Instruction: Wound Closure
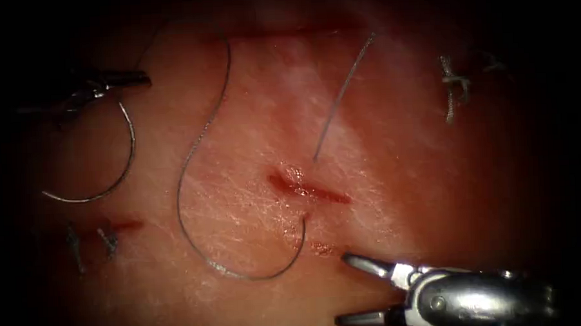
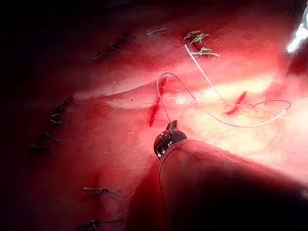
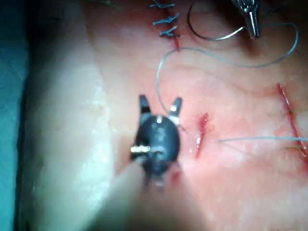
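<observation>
The cut (image 1: 307, 189) is a short red slit in the tissue (image 1: 380, 153), its long axis running from upper left to lower right. The needle (image 1: 107, 169) lies well left of the cut, clear of the tissue surface so far as can be seen; its curve bows to the right, and its free point faces left at the low end. The left hand (image 1: 133, 78), above the needle, is closed on the needle's upper end. The thread (image 1: 200, 153) sweeps down between needle and cut, loops below the cut and enters the tissue just below the cut's middle. A second, straight strand (image 1: 343, 93) rises from just above the cut toward the upper right. The right hand (image 1: 346, 290), below and right of the cut, is spread wide and holds nothing. Finished stitches (image 1: 454, 86) sit far right of the cut; others (image 1: 90, 244) lie below the needle. The tissue is pale pink and glossy, with red fluid (image 1: 319, 248) just below the cut. No writing is legible.
</observation>
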You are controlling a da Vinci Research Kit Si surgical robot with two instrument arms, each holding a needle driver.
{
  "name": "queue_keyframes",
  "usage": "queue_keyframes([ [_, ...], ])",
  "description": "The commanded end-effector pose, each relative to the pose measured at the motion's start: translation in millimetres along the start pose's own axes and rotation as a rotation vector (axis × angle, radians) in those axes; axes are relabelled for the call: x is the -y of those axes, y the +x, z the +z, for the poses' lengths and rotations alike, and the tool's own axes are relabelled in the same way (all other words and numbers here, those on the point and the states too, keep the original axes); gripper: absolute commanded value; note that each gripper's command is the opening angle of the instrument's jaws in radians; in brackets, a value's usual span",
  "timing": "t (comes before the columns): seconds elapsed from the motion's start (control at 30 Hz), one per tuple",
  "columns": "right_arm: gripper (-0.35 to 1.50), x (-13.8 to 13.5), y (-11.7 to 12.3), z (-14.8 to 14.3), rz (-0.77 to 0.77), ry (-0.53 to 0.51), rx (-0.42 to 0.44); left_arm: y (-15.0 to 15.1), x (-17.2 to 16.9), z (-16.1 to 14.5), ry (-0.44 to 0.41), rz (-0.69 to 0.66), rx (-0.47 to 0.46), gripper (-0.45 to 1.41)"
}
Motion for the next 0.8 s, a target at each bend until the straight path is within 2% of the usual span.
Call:
queue_keyframes([
  [0.03,1.04,-1.0,-0.1,0.1,0.01,-0.022,-0.014,0.5,-0.4,0.5,-0.008,0.011,-0.004,-0.45],
  [0.1,0.62,-1.9,0.2,-0.3,0.023,-0.037,-0.032,1.8,-1.8,0.2,-0.023,0.026,-0.008,-0.45],
  [0.13,0.24,-2.2,0.4,-0.3,0.021,-0.039,-0.032,2.3,-2.4,0.1,-0.031,0.031,-0.012,-0.45],
  [0.17,-0.35,-2.6,0.5,-0.2,0.019,-0.043,-0.03,2.9,-3.0,0.0,-0.037,0.037,-0.011,-0.45],
  [0.33,-0.35,-4.2,0.6,1.6,0.012,-0.069,-0.021,5.4,-5.7,0.1,-0.065,0.078,-0.016,-0.45],
  [0.47,-0.35,-5.6,0.1,4.7,0.01,-0.072,-0.026,6.8,-6.3,0.4,-0.072,0.105,-0.016,-0.45],
  [0.63,-0.35,-7.3,-0.2,9.9,0.004,-0.06,-0.032,7.3,-6.3,0.7,-0.08,0.122,-0.017,-0.45],
  [0.67,-0.35,-7.8,-0.3,12.3,0.002,-0.05,-0.034,7.3,-6.0,0.8,-0.081,0.135,-0.02,-0.45],
  [0.8,-0.35,-7.5,-0.6,16.8,-0.014,-0.023,-0.034,7.5,-5.3,1.0,-0.087,0.149,-0.018,-0.45],
])
